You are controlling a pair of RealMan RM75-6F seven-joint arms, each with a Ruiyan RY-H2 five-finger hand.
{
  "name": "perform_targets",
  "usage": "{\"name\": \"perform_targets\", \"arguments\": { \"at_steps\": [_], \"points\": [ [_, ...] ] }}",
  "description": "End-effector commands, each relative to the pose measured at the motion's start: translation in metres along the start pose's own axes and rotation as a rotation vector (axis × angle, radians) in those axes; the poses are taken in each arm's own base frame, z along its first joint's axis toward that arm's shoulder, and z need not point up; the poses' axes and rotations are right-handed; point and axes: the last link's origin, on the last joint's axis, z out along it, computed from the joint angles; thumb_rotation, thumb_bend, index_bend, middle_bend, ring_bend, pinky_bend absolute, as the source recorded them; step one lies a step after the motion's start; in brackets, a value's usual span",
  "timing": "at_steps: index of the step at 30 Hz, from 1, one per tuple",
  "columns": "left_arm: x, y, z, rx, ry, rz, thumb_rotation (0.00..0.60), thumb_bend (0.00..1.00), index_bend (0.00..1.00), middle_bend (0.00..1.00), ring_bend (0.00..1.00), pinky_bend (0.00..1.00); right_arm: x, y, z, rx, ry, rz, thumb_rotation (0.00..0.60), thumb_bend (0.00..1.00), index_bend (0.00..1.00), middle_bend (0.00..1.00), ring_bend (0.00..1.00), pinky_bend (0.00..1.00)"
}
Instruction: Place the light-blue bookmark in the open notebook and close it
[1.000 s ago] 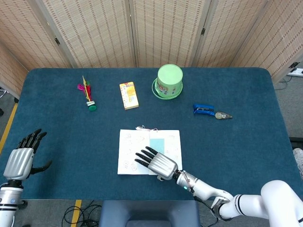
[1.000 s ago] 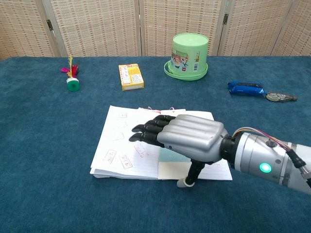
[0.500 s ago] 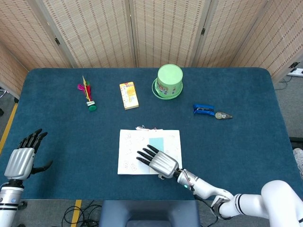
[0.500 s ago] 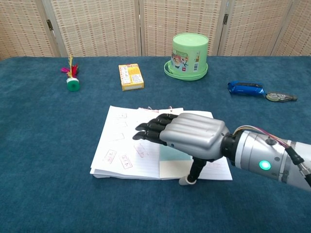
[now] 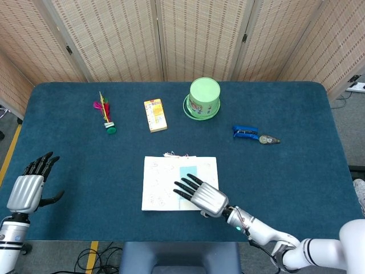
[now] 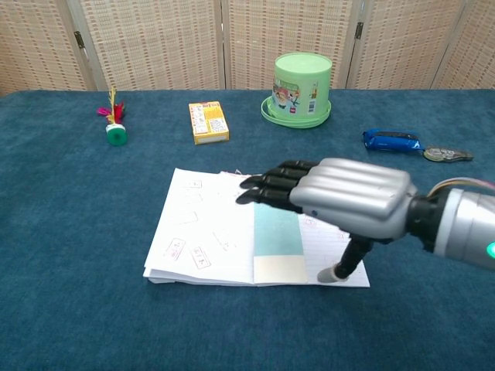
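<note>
The light-blue rectangular bookmark (image 6: 276,230) lies flat on the open white notebook (image 6: 203,236), just right of the centre fold, its long side running up the page and its near end resting above a pale cream patch at the page's lower edge. The notebook lies open near the front middle of the dark blue carpeted worktop (image 6: 69,224), its left page dotted with small pink and red stickers. The right hand (image 6: 346,197), silver-backed with black fingers (image 6: 271,185), hovers palm down over the right page; the fingers are stretched out and slightly apart, pointing left across the bookmark's far end, the thumb points down towards the page's lower right corner, and the hand holds nothing. In the head view the same hand (image 5: 203,195) covers the lower right part of the notebook. The left hand (image 5: 29,185) sits well apart at the worktop's left edge, fingers extended upward and spread, empty. Along the far side of the worktop stand a shuttlecock-like toy with a green base and pink and yellow feathers (image 6: 114,124), a small yellow box (image 6: 208,122), an upturned light-green plastic tub with a printed label (image 6: 302,88), and a blue wrapped packet (image 6: 391,140) beside a small metallic object (image 6: 446,154).
</note>
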Motion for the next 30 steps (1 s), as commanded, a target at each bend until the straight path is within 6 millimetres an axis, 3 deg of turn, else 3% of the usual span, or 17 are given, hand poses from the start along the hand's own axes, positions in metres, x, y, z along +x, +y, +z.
{"name": "perform_targets", "arguments": {
  "at_steps": [1, 14, 23, 30],
  "points": [
    [-0.002, 0.005, 0.008, -0.061, -0.001, 0.022, 0.600, 0.27, 0.14, 0.06, 0.10, 0.16, 0.016, 0.016, -0.034, -0.077, 0.032, -0.031, 0.600, 0.03, 0.00, 0.00, 0.00, 0.00],
    [-0.030, 0.048, 0.048, -0.399, 0.028, 0.126, 0.600, 0.27, 0.23, 0.07, 0.10, 0.16, 0.036, 0.070, -0.142, -0.449, 0.109, -0.033, 0.600, 0.09, 0.00, 0.00, 0.00, 0.00],
    [-0.058, 0.076, 0.067, -0.603, 0.002, 0.235, 0.600, 0.28, 0.25, 0.09, 0.10, 0.16, 0.036, 0.079, -0.193, -0.614, 0.132, -0.004, 0.600, 0.09, 0.00, 0.00, 0.00, 0.00],
    [-0.077, 0.085, 0.077, -0.648, -0.040, 0.307, 0.600, 0.28, 0.19, 0.09, 0.10, 0.16, 0.037, 0.080, -0.213, -0.678, 0.154, 0.006, 0.600, 0.09, 0.00, 0.00, 0.00, 0.00]
  ]
}}
